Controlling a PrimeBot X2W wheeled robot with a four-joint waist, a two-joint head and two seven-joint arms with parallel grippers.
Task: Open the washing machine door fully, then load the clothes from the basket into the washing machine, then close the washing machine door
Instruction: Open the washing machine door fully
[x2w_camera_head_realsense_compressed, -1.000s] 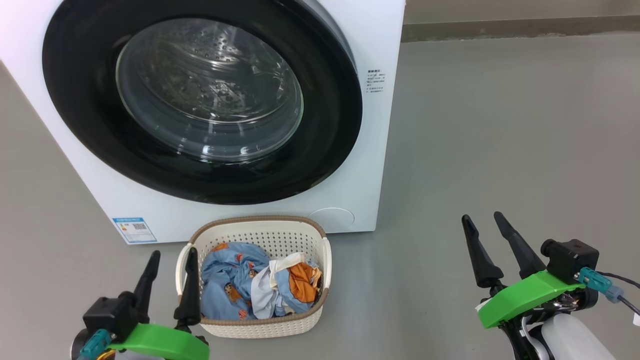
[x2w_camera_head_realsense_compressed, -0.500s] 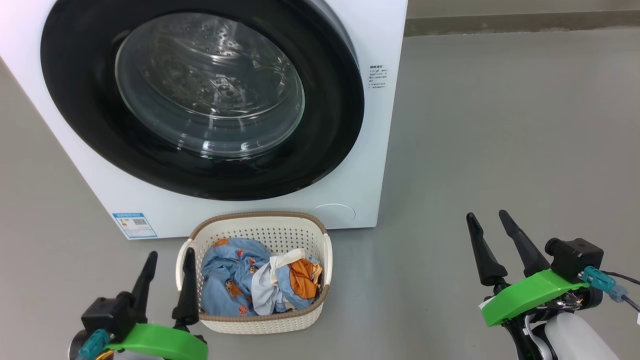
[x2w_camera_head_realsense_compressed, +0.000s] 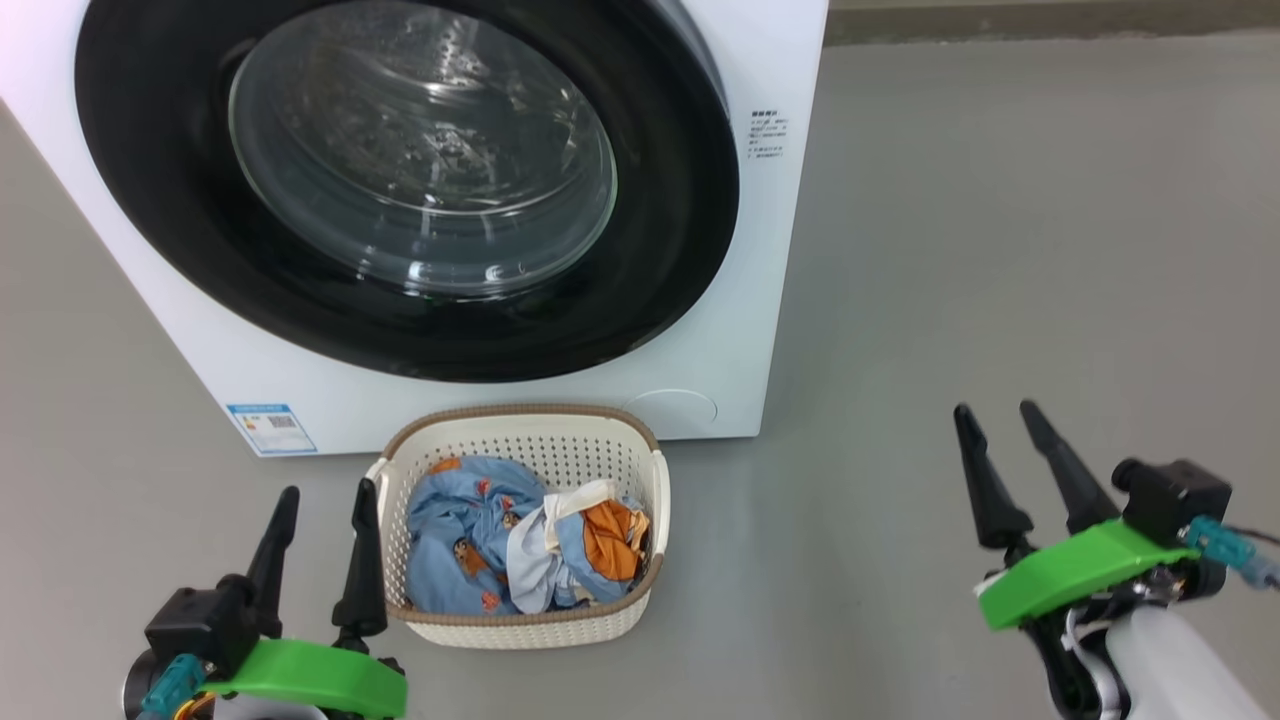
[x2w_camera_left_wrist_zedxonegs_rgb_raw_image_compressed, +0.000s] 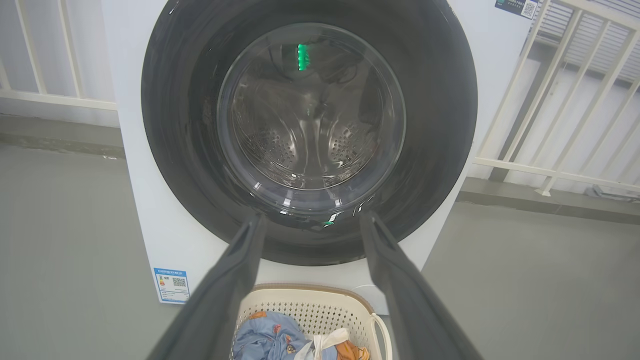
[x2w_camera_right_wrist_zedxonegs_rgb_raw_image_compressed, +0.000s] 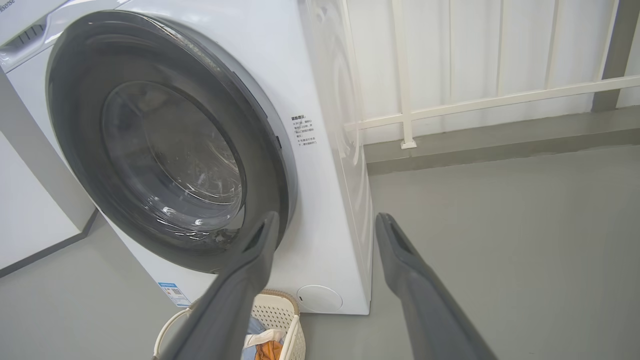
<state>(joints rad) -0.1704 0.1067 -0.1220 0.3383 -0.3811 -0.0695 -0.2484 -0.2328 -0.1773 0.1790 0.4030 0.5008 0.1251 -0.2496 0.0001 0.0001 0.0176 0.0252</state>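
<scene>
1. Washing machine door sits shut on the washing machine.
2. Basket on the floor just in front of it, clothes bunched inside.
3. Left gripper: fingers spread, empty, just beside the basket.
4. Right gripper: fingers spread, empty, well apart from it.

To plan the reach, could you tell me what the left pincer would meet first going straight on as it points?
Most likely the washing machine door, at its lower black rim; the left pincer aims above the basket, though depth is unclear.

A laundry corner — washing machine, grey floor, white railing behind.
</scene>
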